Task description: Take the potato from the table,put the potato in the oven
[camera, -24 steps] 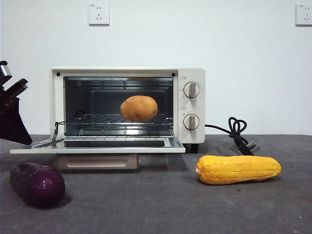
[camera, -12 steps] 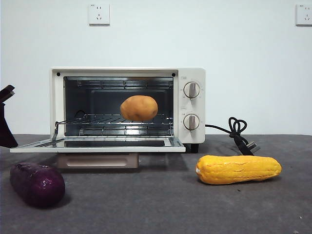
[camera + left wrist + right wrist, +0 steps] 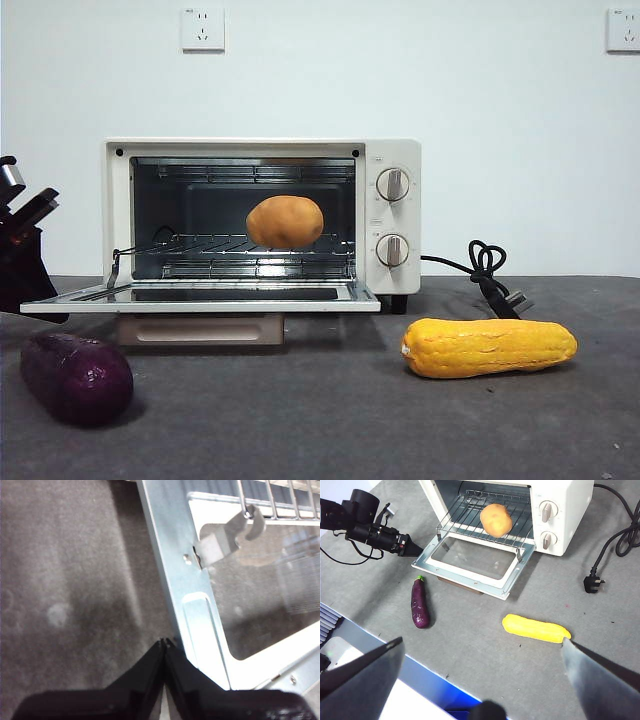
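- The oven (image 3: 262, 215), mid-frame in the front view, stands with its door down.
- The potato (image 3: 285, 222) sits on the rack inside, so the placing looks done.
- Left claw (image 3: 165, 645), pressed together and empty, is at the door's corner, well apart from the potato.
- Right claw (image 3: 480, 652), spread and empty, hangs high over the tabletop (image 3: 470, 635).

Left gripper (image 3: 164, 645) low, jaws pressed together, tips meeting at point, arm reaching in slanted downward from side. Right gripper (image 3: 480, 652) raised high, facing down, jaws spread wide apart, holding nothing.
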### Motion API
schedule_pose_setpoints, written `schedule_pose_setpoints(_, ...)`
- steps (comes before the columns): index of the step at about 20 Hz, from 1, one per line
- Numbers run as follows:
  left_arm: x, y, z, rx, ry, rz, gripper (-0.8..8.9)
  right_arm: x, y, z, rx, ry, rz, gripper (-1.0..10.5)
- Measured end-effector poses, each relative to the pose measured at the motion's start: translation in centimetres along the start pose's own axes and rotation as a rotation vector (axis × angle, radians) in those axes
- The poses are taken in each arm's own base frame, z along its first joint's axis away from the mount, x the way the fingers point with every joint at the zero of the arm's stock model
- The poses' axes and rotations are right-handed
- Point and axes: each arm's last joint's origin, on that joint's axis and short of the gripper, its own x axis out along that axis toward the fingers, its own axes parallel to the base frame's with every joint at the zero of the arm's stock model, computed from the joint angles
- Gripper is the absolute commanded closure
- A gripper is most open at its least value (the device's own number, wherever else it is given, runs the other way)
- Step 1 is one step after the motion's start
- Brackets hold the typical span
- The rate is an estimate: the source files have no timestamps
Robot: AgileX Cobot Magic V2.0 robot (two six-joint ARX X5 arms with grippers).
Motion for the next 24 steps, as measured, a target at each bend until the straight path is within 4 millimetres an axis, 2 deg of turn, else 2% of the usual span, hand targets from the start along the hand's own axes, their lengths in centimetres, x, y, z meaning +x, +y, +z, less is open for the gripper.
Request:
schedule_pose_setpoints(7,-0.4,0.5,0.1,-0.051,-0.046,-0.127,8.22,0.0,0.0,0.0,0.0,0.0,0.0,3.8)
schedule_pose_setpoints(14,-1.6,1.0,2.0,-0.084,-0.209,-0.288,8.22,0.0,0.0,0.0,0.007,0.0,0.0,3.8)
schedule_pose_setpoints(20,-2.7,0.3,4.8,-0.037,-0.407,-0.356,8.22,0.0,0.0,0.0,0.016,0.001,0.0,3.8)
schedule_pose_setpoints(24,-3.4,-0.2,5.5,-0.063,-0.446,-0.387,8.22,0.0,0.0,0.0,0.019,0.003,-0.001,3.8)
